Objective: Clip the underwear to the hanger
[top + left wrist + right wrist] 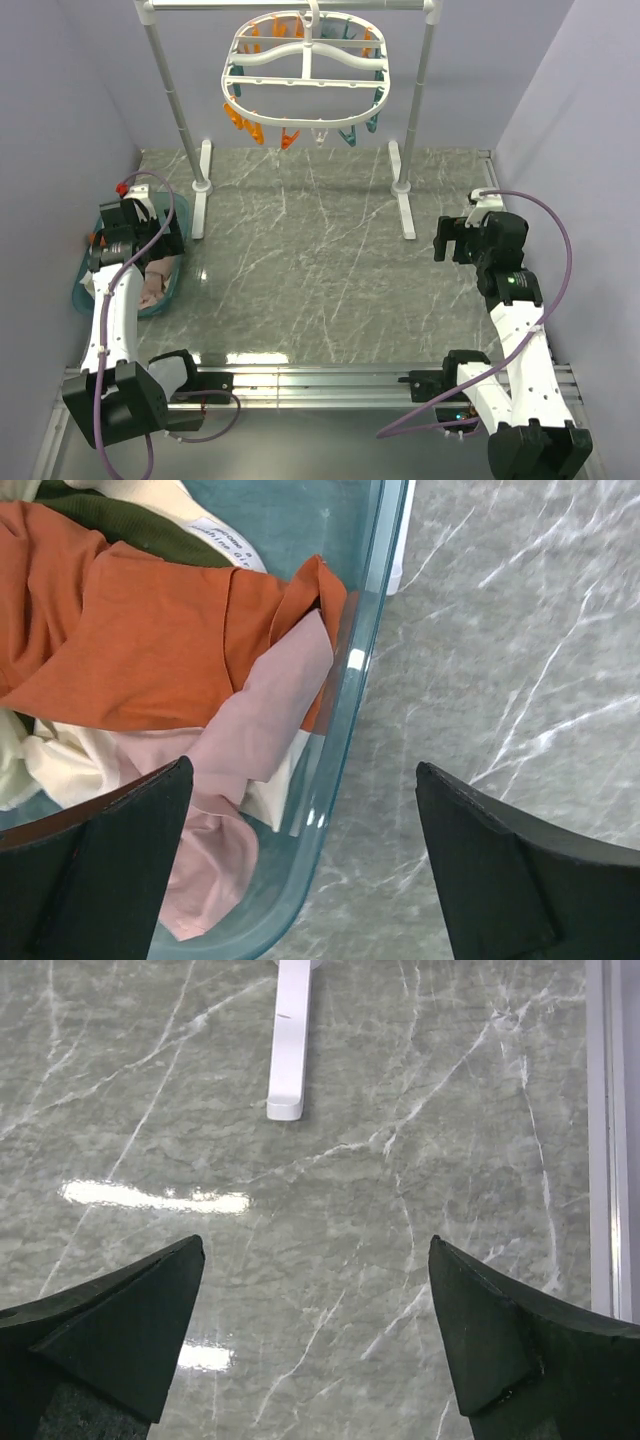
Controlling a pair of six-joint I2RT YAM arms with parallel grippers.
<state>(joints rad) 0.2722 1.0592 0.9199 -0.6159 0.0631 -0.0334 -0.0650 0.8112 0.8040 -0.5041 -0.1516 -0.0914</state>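
So, I am at the very first step: fetching the underwear (130,640), with nothing clipped yet. My left gripper (302,780) hangs over the teal basin (365,630) at the 9 o'clock edge of the table (320,260), its fingers spread wide and holding nothing. In the left wrist view the rust-orange cloth lies in the basin at about 10 o'clock from the gap between my fingers, with another garment's pale band (225,542) and small dark print up at 11 o'clock. A pink garment (262,715) appears to lie partly over its lower edge. Cream cloth (60,765) sits at 8 o'clock and a dark green piece (120,520) shows at 11 o'clock. One finger is above the pile, the other out over bare marble past the basin's rim.

My right gripper (315,1245) is wide too and empty, over the table at 3 o'clock, with only a foot of the white rack (290,1040) in its sight at 12 o'clock. The hanger (305,70) hangs from that rack at 12 o'clock, its clothespins (287,138) dangling free.

Next, I judge, I must shift the left gripper toward 10 o'clock so both fingers straddle orange fabric only, then lower and pinch. The risk is catching the pink garment along with it.
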